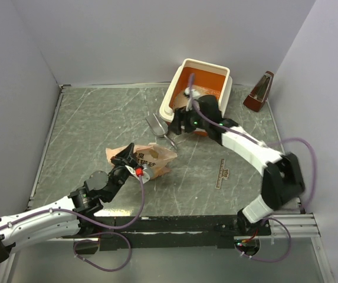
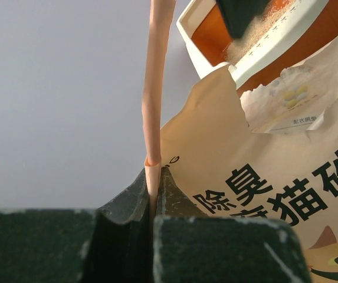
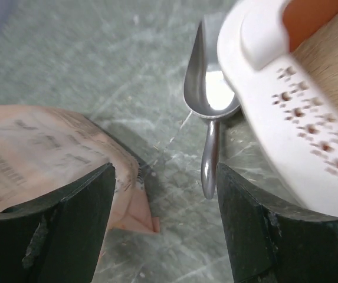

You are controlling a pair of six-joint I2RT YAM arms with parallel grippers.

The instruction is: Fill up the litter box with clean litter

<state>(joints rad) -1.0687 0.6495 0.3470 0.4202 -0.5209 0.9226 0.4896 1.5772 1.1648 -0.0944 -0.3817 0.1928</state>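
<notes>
Daylight shows between the jaws of the right gripper (image 3: 164, 177), which stand well apart with nothing in them. Just below lies the scoop (image 3: 211, 118), handle toward the gripper, bowl pointing away and tucked just beside the litter box (image 3: 275, 124). Its long axis runs between the fingers, square to their closing line. The box sits at the table's back edge, just right of centre, with some clean litter (image 3: 334, 65) inside. The left gripper (image 2: 154, 177), farther off, is pinched tight on the bag (image 2: 245, 177).
</notes>
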